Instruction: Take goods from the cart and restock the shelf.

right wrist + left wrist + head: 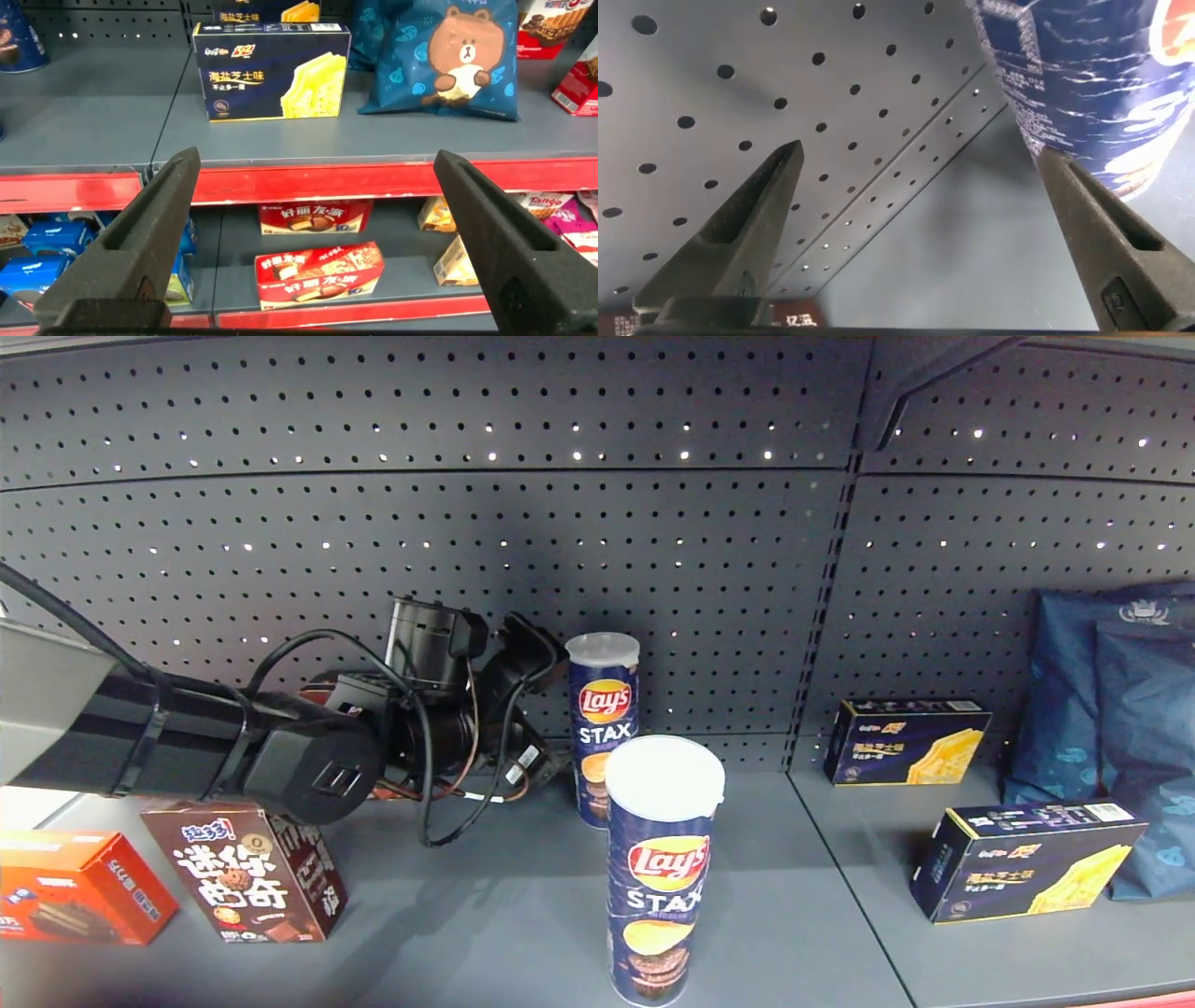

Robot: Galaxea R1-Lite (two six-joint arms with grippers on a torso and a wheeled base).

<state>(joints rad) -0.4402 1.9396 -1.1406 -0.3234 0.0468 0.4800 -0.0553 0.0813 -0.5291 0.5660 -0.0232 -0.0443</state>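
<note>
Just beside rear can (605, 728), left claw (555, 709) spread

Navy box (1027, 859), blue bags (1111, 709) behind, brown box (247, 873) beside orange box (79, 887)

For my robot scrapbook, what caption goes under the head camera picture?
The open left gripper beside the rear chip can, another can standing in front on the shelf.
</note>
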